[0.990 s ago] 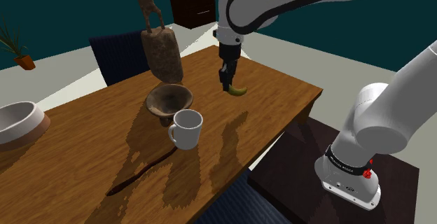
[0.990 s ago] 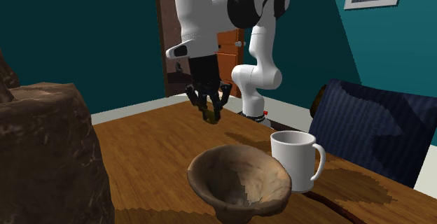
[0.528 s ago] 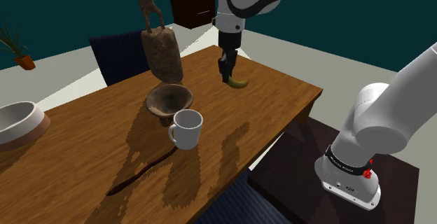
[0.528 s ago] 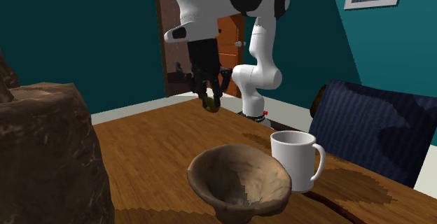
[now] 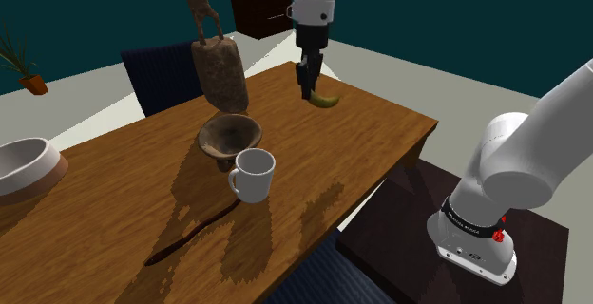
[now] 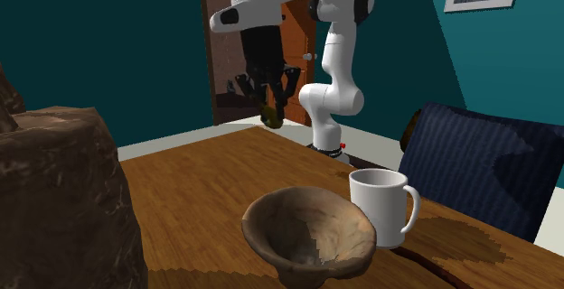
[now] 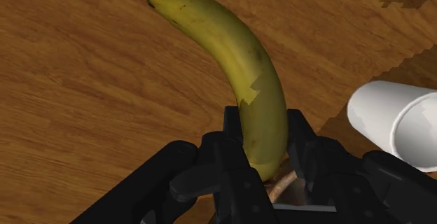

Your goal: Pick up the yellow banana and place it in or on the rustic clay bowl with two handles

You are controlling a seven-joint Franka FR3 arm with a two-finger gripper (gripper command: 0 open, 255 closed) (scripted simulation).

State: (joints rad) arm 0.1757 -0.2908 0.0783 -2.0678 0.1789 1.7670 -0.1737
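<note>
The yellow banana (image 7: 234, 61) hangs in the air above the wooden table (image 5: 143, 217), clasped between the black fingers of my gripper (image 7: 262, 142). In the shoulder view the gripper (image 5: 307, 85) holds the banana (image 5: 325, 100) well above the table, to the right of the brown clay bowl (image 5: 229, 138). In the second exterior view the banana (image 6: 270, 115) hangs from the gripper (image 6: 267, 97) far behind the bowl (image 6: 310, 233), which stands near the camera with nothing in it.
A white mug (image 5: 252, 175) stands just in front of the bowl. A tall brown sculpture (image 5: 219, 65) rises behind the bowl. A pale bowl (image 5: 24, 164) sits at the table's left end. Dark blue chairs (image 5: 171, 74) flank the table.
The gripper has risen steadily with the banana held in it, lifting it higher above the table. Bowl and mug have not moved.
</note>
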